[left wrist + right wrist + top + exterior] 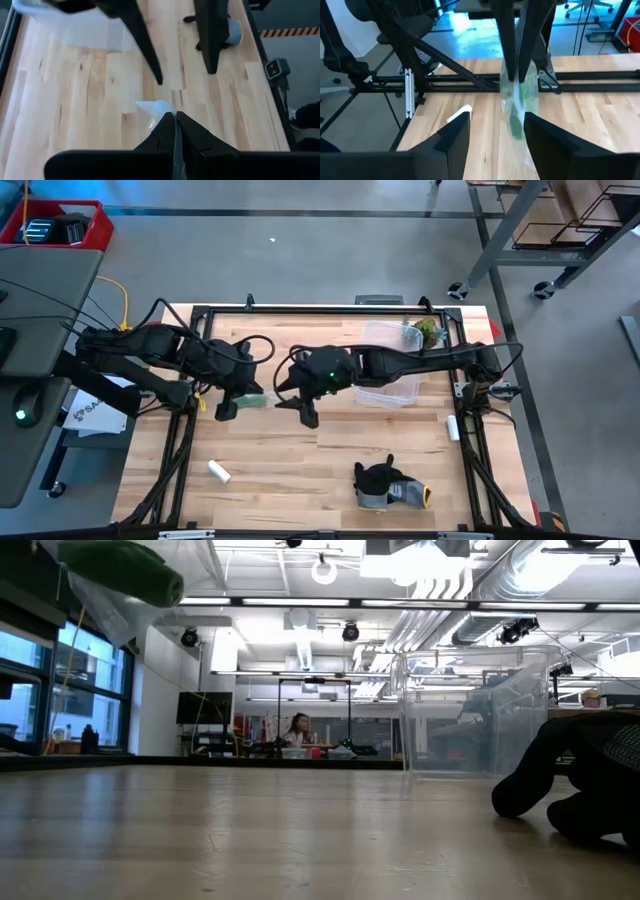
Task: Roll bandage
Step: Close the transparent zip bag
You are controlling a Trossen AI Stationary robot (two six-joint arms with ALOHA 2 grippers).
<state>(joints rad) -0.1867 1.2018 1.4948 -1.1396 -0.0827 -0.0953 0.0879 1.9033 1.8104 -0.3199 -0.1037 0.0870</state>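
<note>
Above the desk (330, 455), the left pincer (226, 408) was clamped on a clear bag holding the green bandage (521, 107), dangling it before the right pincer (306, 414), whose jaws stood apart, seemingly just released.

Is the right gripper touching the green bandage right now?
Apart. The right wrist view shows the right gripper with open fingers either side of the bandage, which hangs from the left gripper.

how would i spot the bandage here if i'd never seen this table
Find the wooden table and the two dark arms meeting mid-table. The bandage hangs from the shut left gripper, in a clear wrapper. It is green, unlike the white cylinder.
</note>
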